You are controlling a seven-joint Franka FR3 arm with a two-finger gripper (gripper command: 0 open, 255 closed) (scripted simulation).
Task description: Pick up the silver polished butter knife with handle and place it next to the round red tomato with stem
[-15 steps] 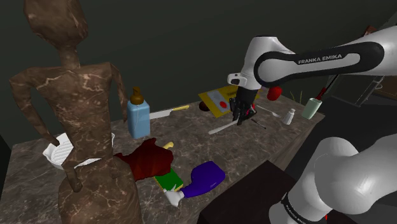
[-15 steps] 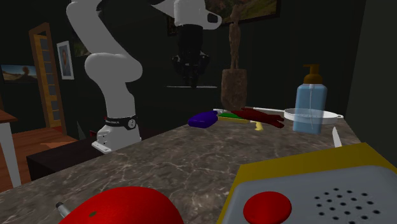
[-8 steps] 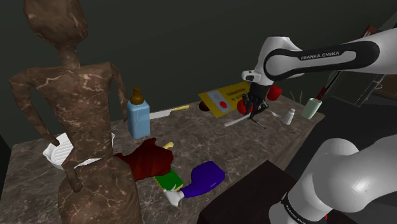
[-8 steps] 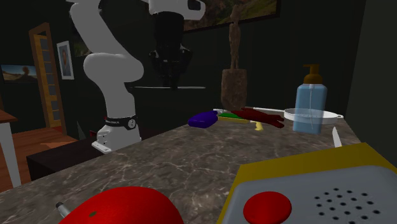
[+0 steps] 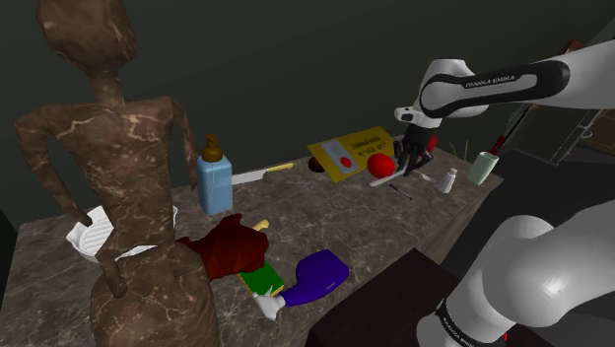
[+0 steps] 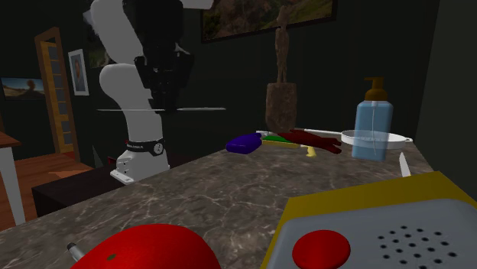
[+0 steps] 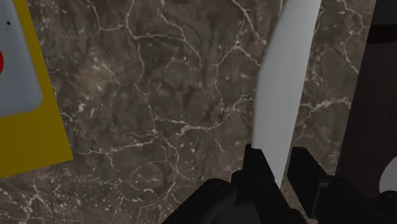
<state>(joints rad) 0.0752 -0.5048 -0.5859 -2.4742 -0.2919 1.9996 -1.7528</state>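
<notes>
My gripper [image 7: 278, 170] is shut on the butter knife [image 7: 283, 83], whose pale blade runs out ahead between the fingers [image 7: 254, 167] over the marble top. In the second exterior view the gripper [image 6: 163, 105] holds the knife [image 6: 200, 109] level, well above the table. In the shoulder view the gripper [image 5: 411, 161] hangs just to the right of the round red tomato [image 5: 381, 163], and the knife [image 5: 376, 180] pokes out below the tomato. The tomato [image 6: 145, 248] looms large in the second exterior view's foreground.
A yellow device with a red button [image 5: 345, 154] lies just left of the tomato in the shoulder view. A small white bottle [image 5: 448, 180] and a green cup [image 5: 482, 166] stand near the table's right edge. A blue soap dispenser [image 5: 214, 177], a brown statue [image 5: 118, 197] and a purple object [image 5: 317, 274] lie further left.
The arm has swung toward the shoulder view's right and away from the statue, carrying the knife with it. The tomato, hidden behind the gripper before, now shows.
</notes>
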